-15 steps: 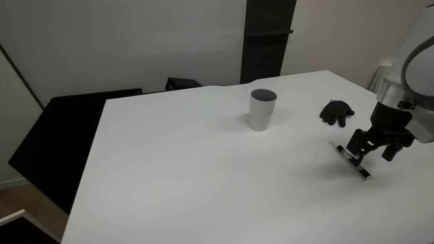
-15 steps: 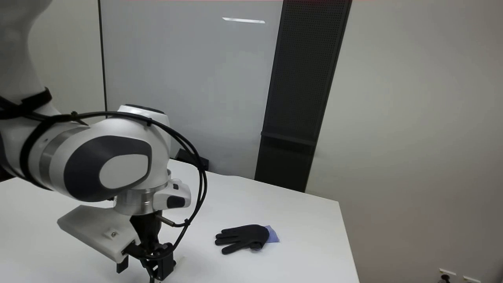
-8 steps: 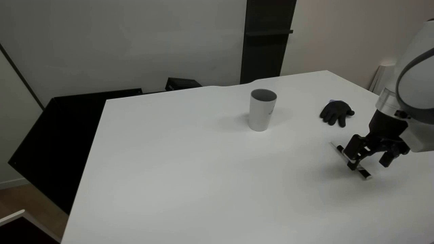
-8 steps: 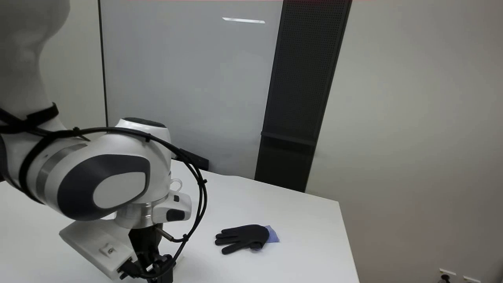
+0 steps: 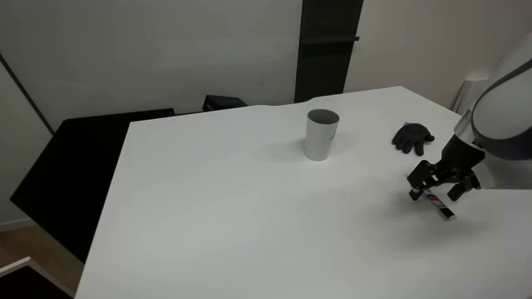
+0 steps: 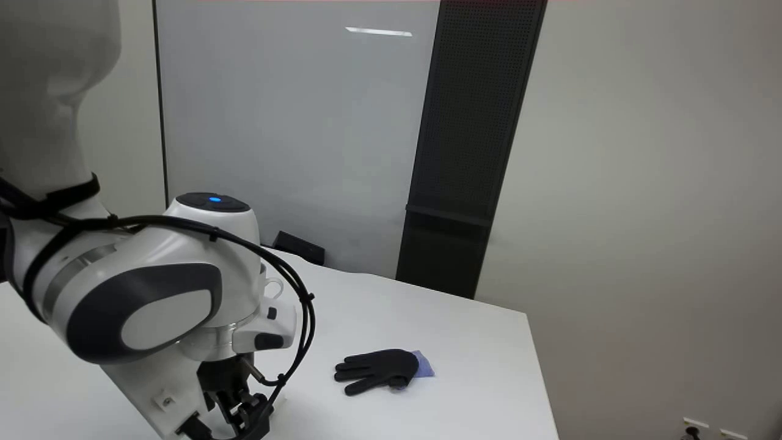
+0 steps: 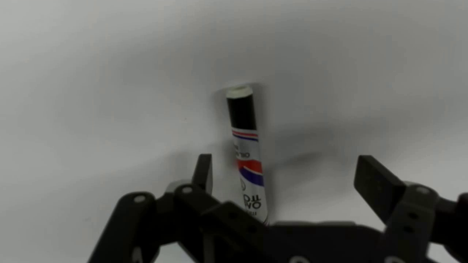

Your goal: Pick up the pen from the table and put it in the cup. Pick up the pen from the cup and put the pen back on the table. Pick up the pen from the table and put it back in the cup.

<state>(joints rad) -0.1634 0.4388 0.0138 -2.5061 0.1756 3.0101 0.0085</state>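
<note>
The pen, whitish with black, red and blue marks, lies flat on the white table. My gripper hangs just over it, open, with nothing held. In the wrist view the pen runs up between the two fingers, closer to the left one, and its lower end is hidden by the gripper. An exterior view shows the gripper tilted above the pen, covering its far part. The light-grey cup stands upright further back. In an exterior view the arm hides most of the cup; a pale loop shows there.
A black glove with a bit of blue cloth lies on the table behind the gripper. A small black box is at the table's back edge, near the wall. Cables hang along the arm.
In an exterior view my gripper has shifted left over the pen and the wrist has tilted; the arm has sunk lower. The pen and cup have stayed in place, and the jaws have remained open.
</note>
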